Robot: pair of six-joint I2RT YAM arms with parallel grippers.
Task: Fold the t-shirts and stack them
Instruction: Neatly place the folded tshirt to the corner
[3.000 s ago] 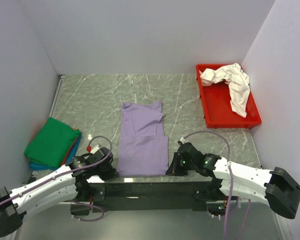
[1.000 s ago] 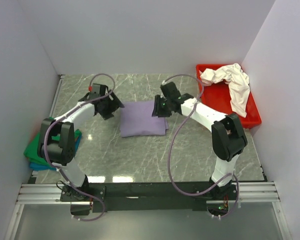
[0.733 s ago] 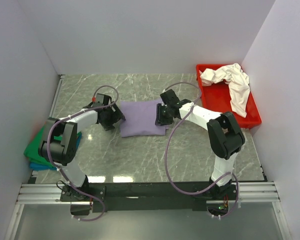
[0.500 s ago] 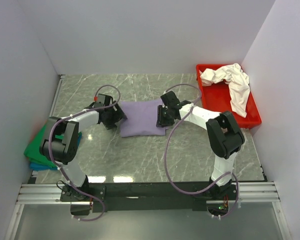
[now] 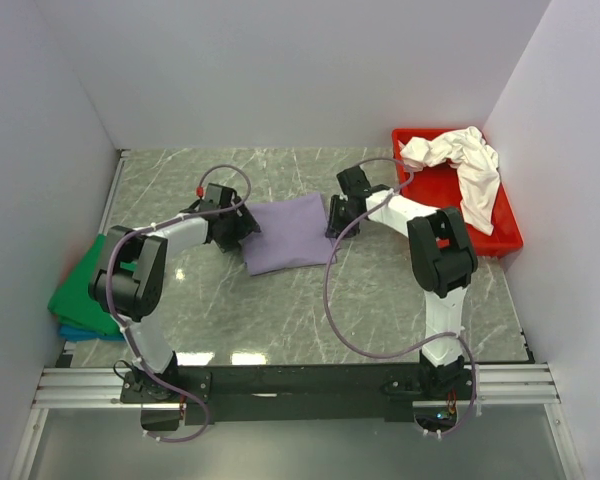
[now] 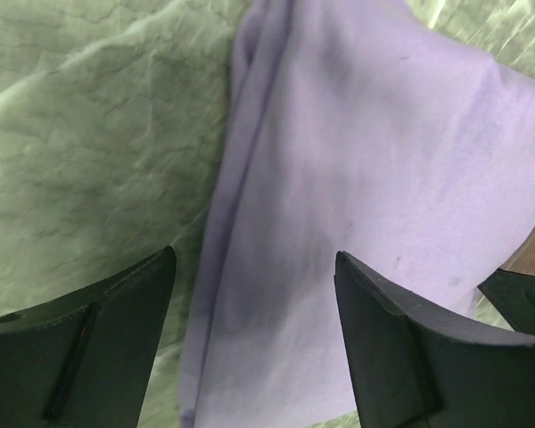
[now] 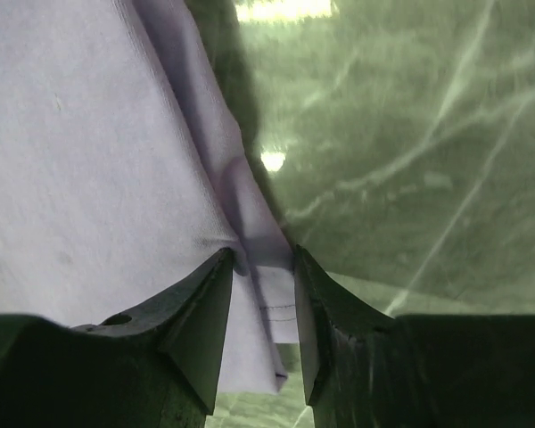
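Right wrist view: right pincer (image 7: 259, 267) is part open around the lavender t-shirt's edge.

A rigid red plastic tray (image 5: 435, 218) sits at the far right corner of the green marbled counter (image 5: 280, 310), near the white walls (image 5: 280, 70).

Even, diffuse light from above fills the overhead view. It is bright on the white walls, with only soft shadows under the arms. Two pale glare patches sit on the polished bench (image 5: 380, 290) near its near-left edge. The left wrist view is dimmer and green-tinted, and the lavender shirt (image 6: 357, 178) darkens toward the left tool (image 6: 254, 259). In the right wrist view a hard glare burns on the bench and a deep shadow runs along the cloth's edge. The right tool (image 7: 261, 252) looks underexposed and soft.
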